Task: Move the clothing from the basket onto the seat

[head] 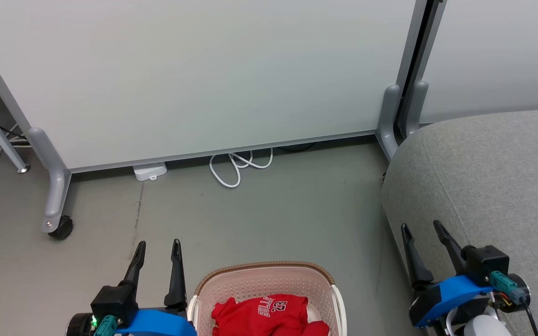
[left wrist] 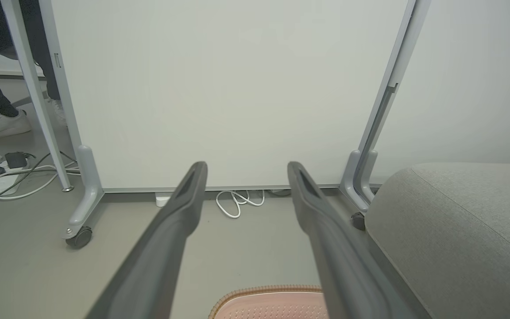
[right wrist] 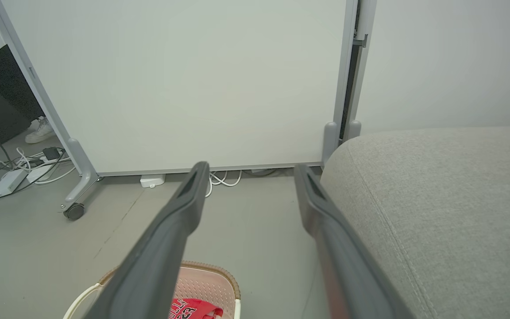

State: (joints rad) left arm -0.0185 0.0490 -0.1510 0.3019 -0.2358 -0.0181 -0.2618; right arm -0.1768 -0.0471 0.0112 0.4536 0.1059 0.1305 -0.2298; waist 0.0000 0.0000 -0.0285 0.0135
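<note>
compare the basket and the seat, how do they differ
The basket is cream perforated plastic with a brown rim; the seat is grey fabric. The basket is far smaller than the seat. The basket holds the red clothing; the seat's visible part holds none. Both have rounded corners.

left pincer spread wide, right pincer likewise — both empty

My head view's bottom edge is cutting off the near part of the basket and the red clothing in it; the seat is running out past the right edge.
</note>
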